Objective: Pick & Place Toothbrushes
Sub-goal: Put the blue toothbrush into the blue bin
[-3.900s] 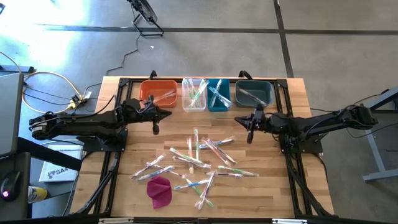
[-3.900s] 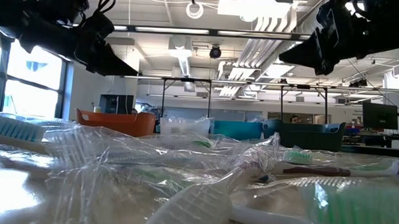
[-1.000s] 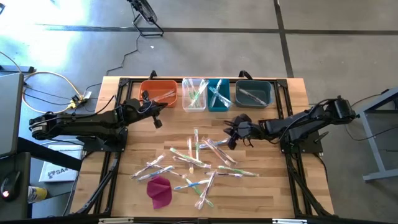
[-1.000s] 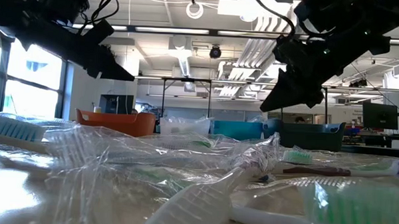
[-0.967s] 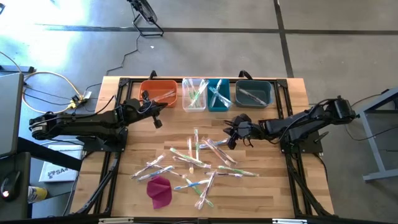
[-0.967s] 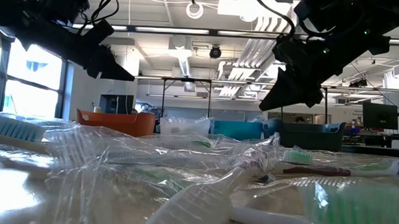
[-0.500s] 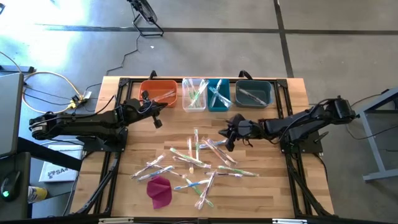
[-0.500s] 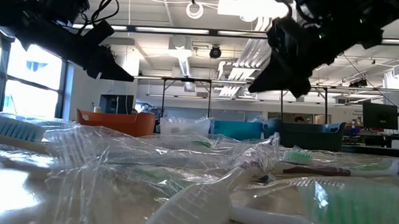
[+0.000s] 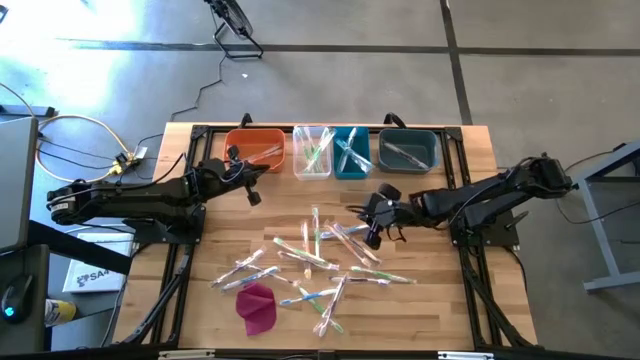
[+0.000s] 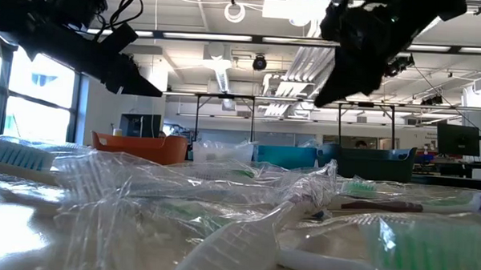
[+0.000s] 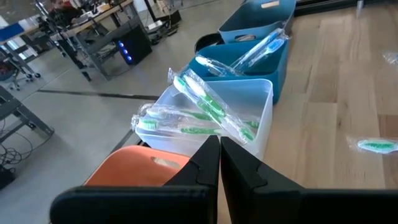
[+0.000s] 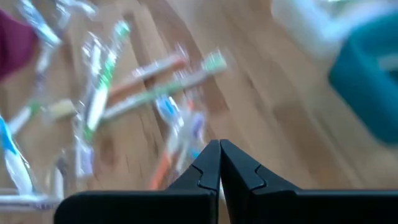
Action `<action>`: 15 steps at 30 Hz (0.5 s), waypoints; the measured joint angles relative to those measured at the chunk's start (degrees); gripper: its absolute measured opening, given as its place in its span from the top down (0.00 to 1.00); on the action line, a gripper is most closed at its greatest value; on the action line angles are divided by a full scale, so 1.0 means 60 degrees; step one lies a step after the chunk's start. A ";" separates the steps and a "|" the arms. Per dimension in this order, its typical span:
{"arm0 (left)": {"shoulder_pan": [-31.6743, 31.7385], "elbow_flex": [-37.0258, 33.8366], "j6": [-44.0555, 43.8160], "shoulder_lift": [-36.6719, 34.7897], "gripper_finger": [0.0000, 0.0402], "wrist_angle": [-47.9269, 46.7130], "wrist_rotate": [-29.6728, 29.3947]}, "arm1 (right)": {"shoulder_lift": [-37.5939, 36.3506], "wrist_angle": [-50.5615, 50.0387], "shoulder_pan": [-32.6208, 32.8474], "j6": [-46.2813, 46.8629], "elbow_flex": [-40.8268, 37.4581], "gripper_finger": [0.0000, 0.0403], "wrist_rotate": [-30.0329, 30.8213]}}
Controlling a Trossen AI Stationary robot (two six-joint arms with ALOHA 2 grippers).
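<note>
Several wrapped toothbrushes (image 9: pixel 322 255) lie scattered flat on the wooden table's middle; they fill the foreground of the low view (image 10: pixel 222 206). My right gripper (image 9: pixel 373 238) hangs shut above the pile's right side, slanting down, with nothing between its fingers (image 12: pixel 219 155). It is high over the table in the low view (image 10: pixel 320 98). My left gripper (image 9: pixel 251 198) waits shut in the air near the orange bin (image 9: pixel 256 150), holding nothing (image 11: pixel 219 146). More toothbrushes lie inside the bins.
Along the far edge stands a row of bins: orange, clear (image 9: pixel 312 150) with green brushes, teal (image 9: pixel 352 150) with blue ones, and blue-grey (image 9: pixel 408 150). A magenta cloth lump (image 9: pixel 257 306) lies near the front left of the pile.
My right gripper, still shut, has come down above the pile's right side and turned markedly about its own line. The toothbrushes on the table have kept their places.
</note>
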 joint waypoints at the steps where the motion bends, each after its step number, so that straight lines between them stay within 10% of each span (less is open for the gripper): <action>1: 0.0000 0.0000 0.0000 0.0000 0.98 0.0000 0.0000 | 0.0034 -0.0255 0.0000 0.0356 0.0000 0.99 -0.0039; 15: 0.0000 0.0000 -0.0004 0.0000 0.98 0.0007 -0.0011 | 0.0808 -0.0854 0.0259 0.1137 0.0000 0.99 -0.0133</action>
